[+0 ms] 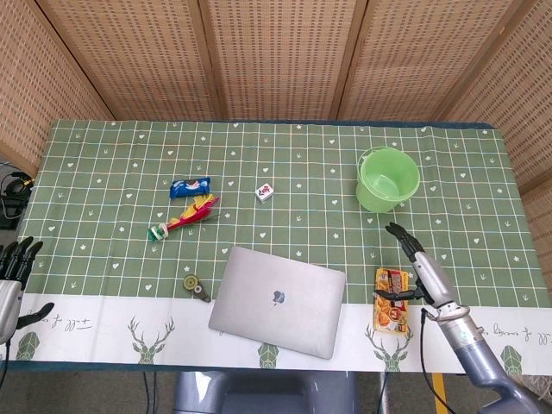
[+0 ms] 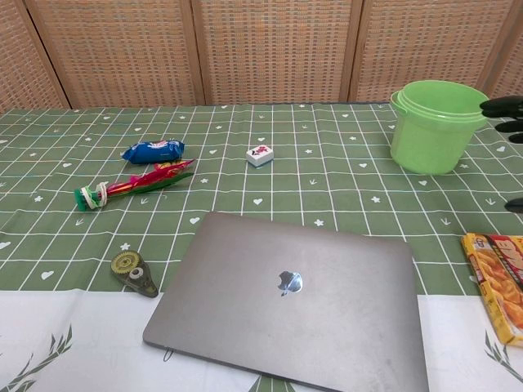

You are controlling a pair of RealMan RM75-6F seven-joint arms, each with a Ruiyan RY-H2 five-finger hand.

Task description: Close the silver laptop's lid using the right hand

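The silver laptop [image 1: 278, 300] [image 2: 292, 298] lies flat near the table's front edge, its lid down and logo facing up. My right hand [image 1: 417, 270] hovers to the right of it, above the snack packet, fingers spread and holding nothing; it is well apart from the laptop. In the chest view only its fingertips [image 2: 502, 106] show at the right edge. My left hand [image 1: 12, 264] hangs off the table's left edge, fingers apart, empty.
A green bucket [image 1: 388, 179] [image 2: 434, 124] stands at the back right. An orange snack packet [image 1: 392, 299] [image 2: 498, 282] lies right of the laptop. A tape dispenser [image 1: 195, 287], a feathered toy [image 1: 185, 216], a blue wrapper [image 1: 190, 186] and a small white tile [image 1: 266, 192] lie to the left and behind.
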